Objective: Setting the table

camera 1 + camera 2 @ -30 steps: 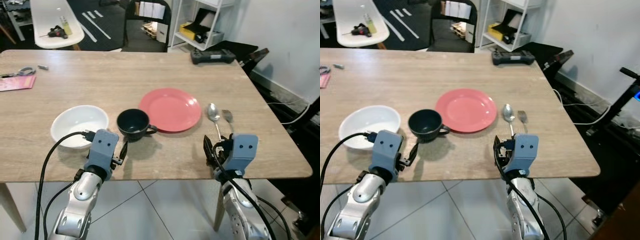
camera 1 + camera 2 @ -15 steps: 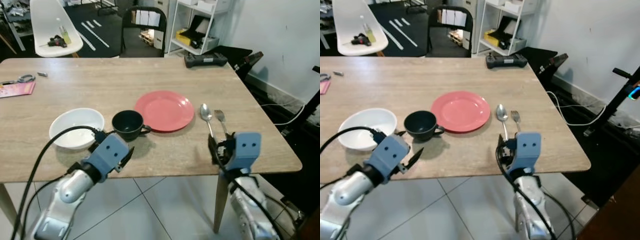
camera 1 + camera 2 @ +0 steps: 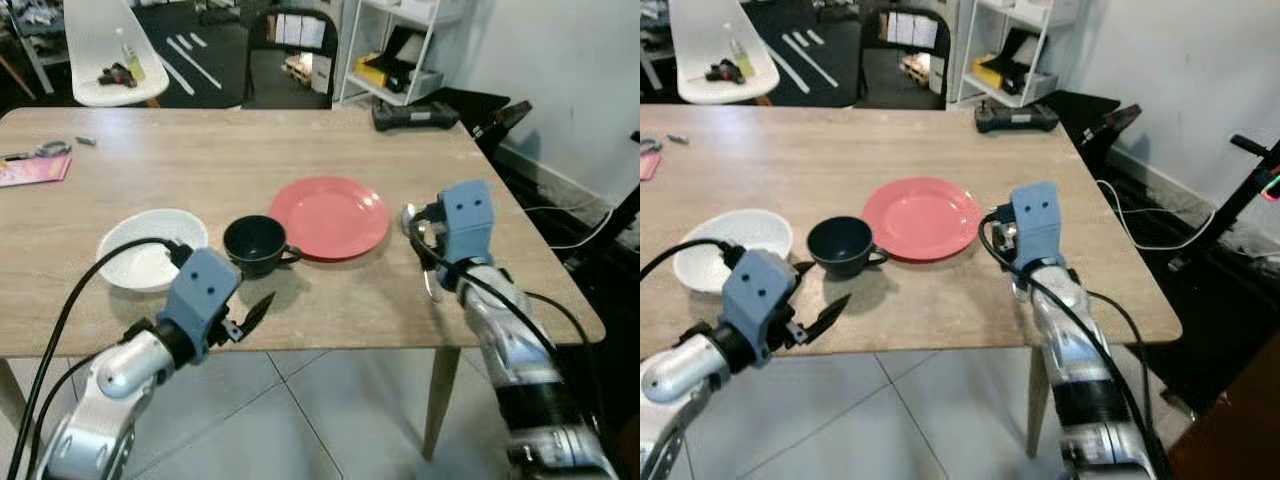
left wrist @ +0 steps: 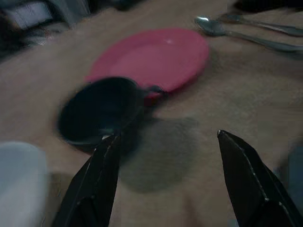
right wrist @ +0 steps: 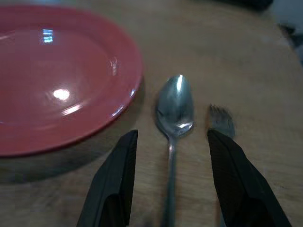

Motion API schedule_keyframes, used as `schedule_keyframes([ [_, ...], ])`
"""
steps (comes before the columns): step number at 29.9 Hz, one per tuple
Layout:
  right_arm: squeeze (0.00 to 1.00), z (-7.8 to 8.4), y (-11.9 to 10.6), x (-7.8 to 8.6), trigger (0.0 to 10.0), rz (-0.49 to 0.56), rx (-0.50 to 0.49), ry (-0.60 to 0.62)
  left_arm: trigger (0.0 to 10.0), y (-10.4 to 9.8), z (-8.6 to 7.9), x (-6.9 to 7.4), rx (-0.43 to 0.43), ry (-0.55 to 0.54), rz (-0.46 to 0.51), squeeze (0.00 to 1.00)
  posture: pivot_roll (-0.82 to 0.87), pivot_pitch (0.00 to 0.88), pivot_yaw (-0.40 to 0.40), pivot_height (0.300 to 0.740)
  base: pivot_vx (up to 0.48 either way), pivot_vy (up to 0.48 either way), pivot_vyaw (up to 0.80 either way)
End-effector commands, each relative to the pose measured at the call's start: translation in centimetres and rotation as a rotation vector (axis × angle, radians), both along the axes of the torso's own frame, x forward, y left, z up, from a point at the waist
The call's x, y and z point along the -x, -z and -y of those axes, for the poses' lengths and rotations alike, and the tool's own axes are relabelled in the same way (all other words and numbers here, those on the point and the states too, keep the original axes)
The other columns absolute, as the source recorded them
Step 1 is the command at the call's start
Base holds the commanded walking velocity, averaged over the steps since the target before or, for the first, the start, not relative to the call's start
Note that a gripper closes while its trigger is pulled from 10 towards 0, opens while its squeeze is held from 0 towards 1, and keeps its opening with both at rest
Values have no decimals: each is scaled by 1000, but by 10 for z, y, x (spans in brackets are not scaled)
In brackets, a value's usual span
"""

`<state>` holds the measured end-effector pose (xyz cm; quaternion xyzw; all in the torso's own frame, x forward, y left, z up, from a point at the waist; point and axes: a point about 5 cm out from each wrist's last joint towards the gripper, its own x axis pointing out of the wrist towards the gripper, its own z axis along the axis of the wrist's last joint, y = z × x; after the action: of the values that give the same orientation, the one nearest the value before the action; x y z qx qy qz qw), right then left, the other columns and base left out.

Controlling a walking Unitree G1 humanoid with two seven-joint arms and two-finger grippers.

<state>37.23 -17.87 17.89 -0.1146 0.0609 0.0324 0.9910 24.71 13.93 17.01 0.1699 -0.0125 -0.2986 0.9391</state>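
Both empty: right gripper [image 5: 170, 179] jaws spread astride spoon [image 5: 174, 111], left gripper [image 4: 165, 179] jaws wide.

The table [image 3: 250, 160] is matt, pale wood grain. On it, the red plate [image 5: 57, 71] looks like glossy plastic. Beside the plate, the spoon [image 5: 174, 113] and fork [image 5: 220, 120] are shiny metal. The dark cup [image 4: 102, 111] seems matt, though blurred.

Red plate [image 3: 330, 216] mid-table; dark cup [image 3: 254, 244] upright beside it; white bowl [image 3: 150, 249] leftward; spoon [image 5: 173, 118], fork [image 5: 221, 120] right.
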Motion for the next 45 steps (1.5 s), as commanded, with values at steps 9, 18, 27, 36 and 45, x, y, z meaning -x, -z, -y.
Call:
schedule_keyframes([
  [9, 0, 56, -24, -17, 10000, 56, -211, 227, 10000, 1, 2, 36, 35, -50, -88, 0, 104, 238, 19, 740, 0, 0, 0],
  [18, 0, 88, -21, -10, 10000, 12, -169, 129, 10000, 0, -15, 45, -15, -94, -119, 0, 137, 254, 41, 740, 0, 0, 0],
  [27, 0, 96, -20, -6, 10000, 2, -152, 111, 10000, -1, -16, 45, -22, -102, -121, 0, 137, 253, 44, 740, 0, 0, 0],
  [36, 0, 124, 18, 15, 6471, -151, -36, 229, 10000, -1, -16, 45, -30, -112, -132, 0, 132, 246, 51, 740, 0, 0, 0],
  [45, 0, 124, 46, 31, 0, -234, -83, 216, 10000, 0, -15, 42, -29, -106, -135, 0, 116, 236, 61, 740, 0, 0, 0],
])
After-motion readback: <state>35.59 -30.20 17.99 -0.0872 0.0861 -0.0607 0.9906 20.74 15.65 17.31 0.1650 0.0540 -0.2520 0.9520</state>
